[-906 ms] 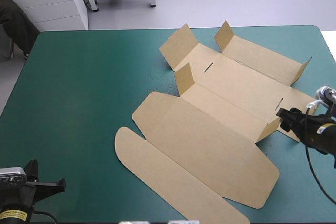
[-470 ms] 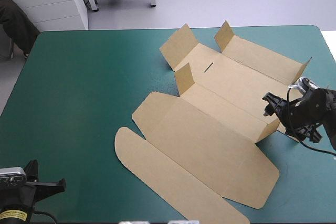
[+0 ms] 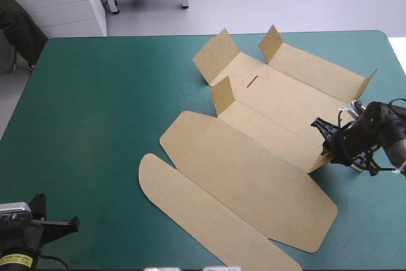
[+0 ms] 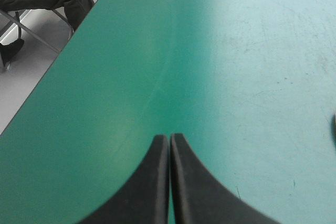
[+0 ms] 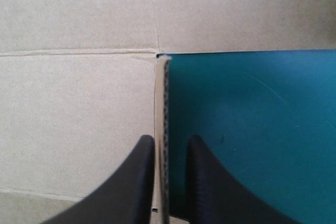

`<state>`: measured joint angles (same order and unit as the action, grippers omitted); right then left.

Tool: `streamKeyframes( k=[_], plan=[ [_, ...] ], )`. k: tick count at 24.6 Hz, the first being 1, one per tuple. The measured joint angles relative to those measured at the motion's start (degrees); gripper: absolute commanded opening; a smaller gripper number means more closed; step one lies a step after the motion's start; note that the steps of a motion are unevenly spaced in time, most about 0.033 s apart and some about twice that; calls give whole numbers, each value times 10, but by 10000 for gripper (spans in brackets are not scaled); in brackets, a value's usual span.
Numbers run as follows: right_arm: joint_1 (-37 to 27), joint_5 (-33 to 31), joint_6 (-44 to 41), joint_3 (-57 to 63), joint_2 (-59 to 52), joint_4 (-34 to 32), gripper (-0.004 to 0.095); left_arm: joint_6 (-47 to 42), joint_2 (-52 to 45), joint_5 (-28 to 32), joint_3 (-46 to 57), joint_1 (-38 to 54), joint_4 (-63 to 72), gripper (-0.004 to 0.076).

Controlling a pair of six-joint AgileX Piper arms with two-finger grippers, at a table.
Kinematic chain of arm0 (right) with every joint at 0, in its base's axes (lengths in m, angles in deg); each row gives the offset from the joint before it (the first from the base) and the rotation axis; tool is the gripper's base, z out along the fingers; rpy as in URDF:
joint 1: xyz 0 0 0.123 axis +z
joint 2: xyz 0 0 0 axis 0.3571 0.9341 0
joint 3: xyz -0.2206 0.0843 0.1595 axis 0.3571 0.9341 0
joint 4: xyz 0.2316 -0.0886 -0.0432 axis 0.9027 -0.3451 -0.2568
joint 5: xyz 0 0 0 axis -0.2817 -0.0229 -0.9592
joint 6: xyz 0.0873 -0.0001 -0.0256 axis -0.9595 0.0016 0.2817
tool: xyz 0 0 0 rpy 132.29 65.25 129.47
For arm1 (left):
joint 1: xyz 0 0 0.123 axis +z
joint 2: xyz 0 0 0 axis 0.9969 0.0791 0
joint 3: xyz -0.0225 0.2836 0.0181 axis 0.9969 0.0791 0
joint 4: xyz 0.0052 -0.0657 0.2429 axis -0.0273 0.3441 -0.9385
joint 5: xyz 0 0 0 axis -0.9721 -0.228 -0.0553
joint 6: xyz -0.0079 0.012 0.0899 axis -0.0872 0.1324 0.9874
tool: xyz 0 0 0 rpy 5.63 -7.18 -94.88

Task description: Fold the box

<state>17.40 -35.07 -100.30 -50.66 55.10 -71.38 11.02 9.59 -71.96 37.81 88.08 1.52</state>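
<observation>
Your box [image 3: 254,169], a cut sheet of brown corrugated board, lies mostly flat on the right half of the table, its long round-ended panel stretched toward the near edge and several short flaps standing up around the far panels. At its right side a small raised flap [image 3: 319,158] stands on edge between the black fingers of your right gripper [image 3: 325,138]. In the right wrist view those fingers are still a little apart, closing around the flap's edge, with brown board on one side and the teal-green table cover [image 3: 95,125] on the other. Your left gripper [image 4: 169,137] sits over bare cover near the table's near left corner, fingers pressed together in a point, well apart from the box.
</observation>
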Motion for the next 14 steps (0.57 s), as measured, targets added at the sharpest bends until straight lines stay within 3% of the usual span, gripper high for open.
streamKeyframes(
  k=[6, 14],
  plan=[
    [0, -5, 6, -1, 0, 8, -20, 4, 0, 0, 0, 0, -2, -10],
    [0, 28, 194, -26, 17, 65, -14, 4, 0, 0, 0, 0, -3, -10]
  ],
)
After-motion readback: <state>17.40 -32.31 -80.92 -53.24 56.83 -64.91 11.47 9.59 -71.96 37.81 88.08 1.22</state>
